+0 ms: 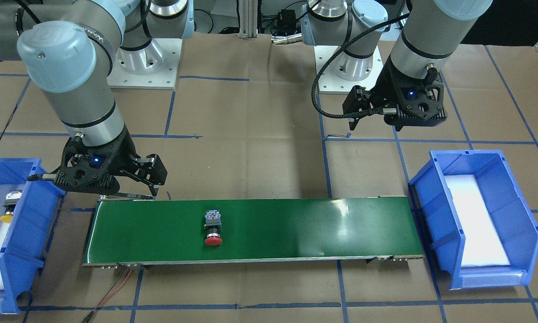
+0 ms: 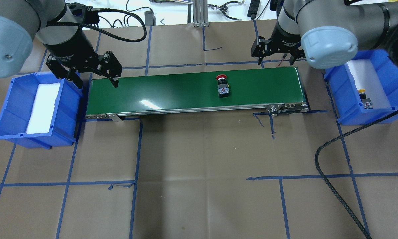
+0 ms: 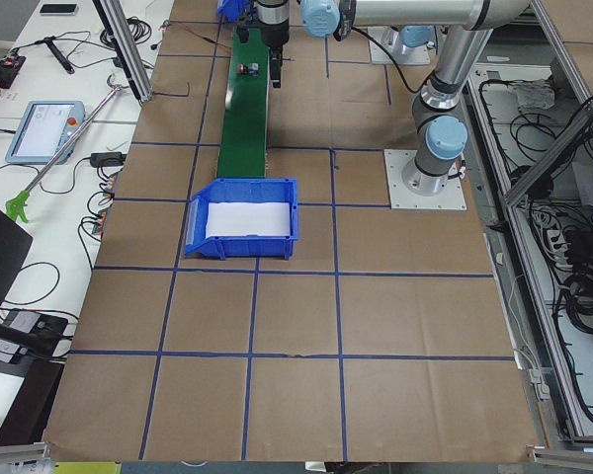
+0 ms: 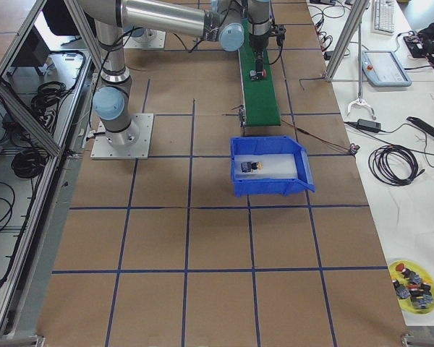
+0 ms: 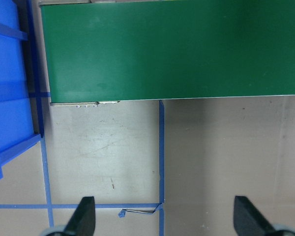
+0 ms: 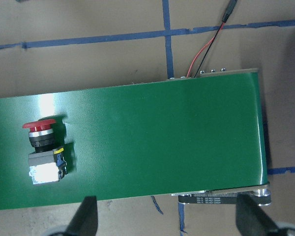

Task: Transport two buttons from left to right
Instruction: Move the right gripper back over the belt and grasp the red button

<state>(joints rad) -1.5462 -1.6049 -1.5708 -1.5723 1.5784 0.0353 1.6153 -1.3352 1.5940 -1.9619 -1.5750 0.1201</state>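
The red button (image 2: 222, 85) lies on its side on the green conveyor belt (image 2: 172, 94), right of the middle; it also shows in the front view (image 1: 213, 229) and the right wrist view (image 6: 42, 152). The yellow button (image 2: 364, 98) lies in the blue bin on the right (image 2: 383, 114). My right gripper (image 2: 275, 59) is open and empty, hovering over the far edge of the belt's right end, with the red button off to its left. My left gripper (image 2: 93, 82) is open and empty over the table beside the belt's left end; its wrist view (image 5: 166, 216) shows no button.
A blue bin (image 2: 6, 109) with a white foam liner and no buttons stands beside the belt's left end. Red and black wires (image 6: 206, 46) run from the belt's right end. A black cable (image 2: 331, 186) hangs above the brown table at the right.
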